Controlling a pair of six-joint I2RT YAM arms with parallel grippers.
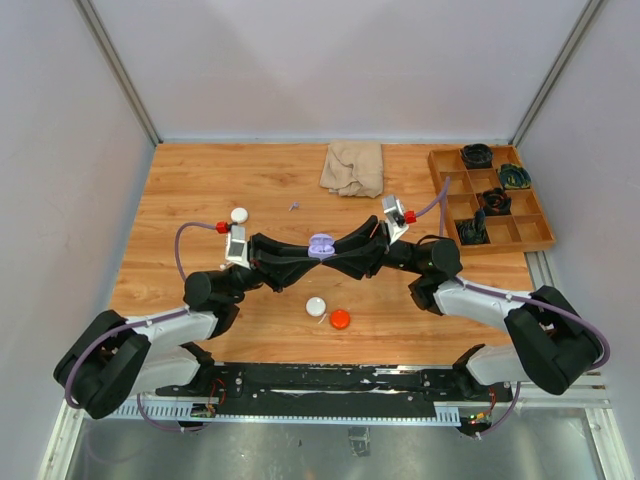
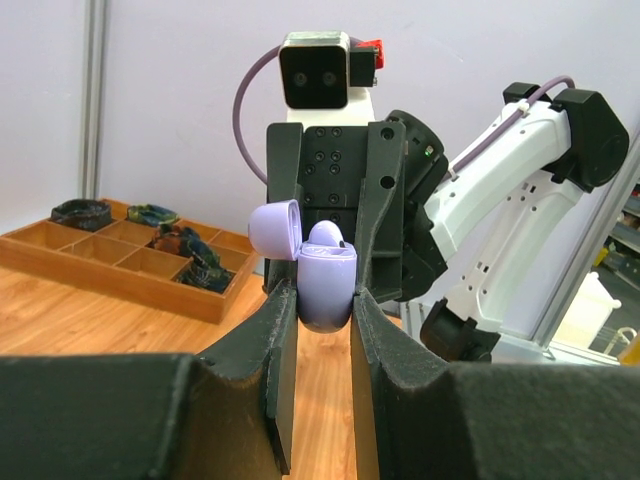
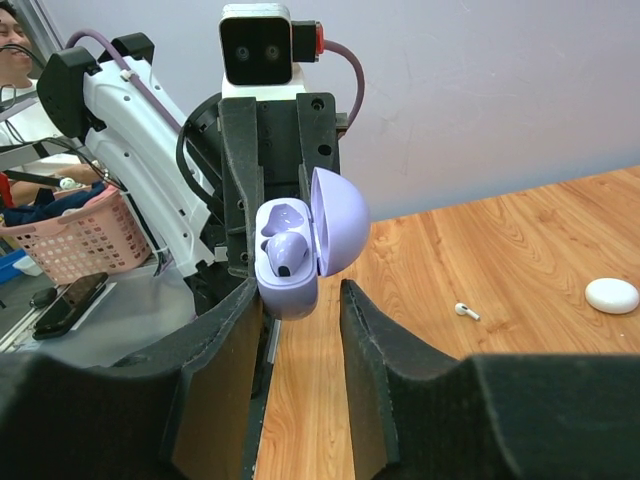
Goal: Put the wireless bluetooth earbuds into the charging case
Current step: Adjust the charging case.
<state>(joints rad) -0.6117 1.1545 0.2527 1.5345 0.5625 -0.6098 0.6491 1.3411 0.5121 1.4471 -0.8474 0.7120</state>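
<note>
I see the purple case with its lid open to the right and one purple earbud seated inside, held up by the left gripper facing me. The fingers of my right gripper stand spread either side of its base, with a gap on the lid side. Beyond, a white earbud and a white puck lie on the table.

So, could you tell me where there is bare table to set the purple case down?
Bare wood: the back left corner, behind the far white puck and left of the cloth; between the red puck and the right arm. Crowded mid-table, under the held case.
</note>
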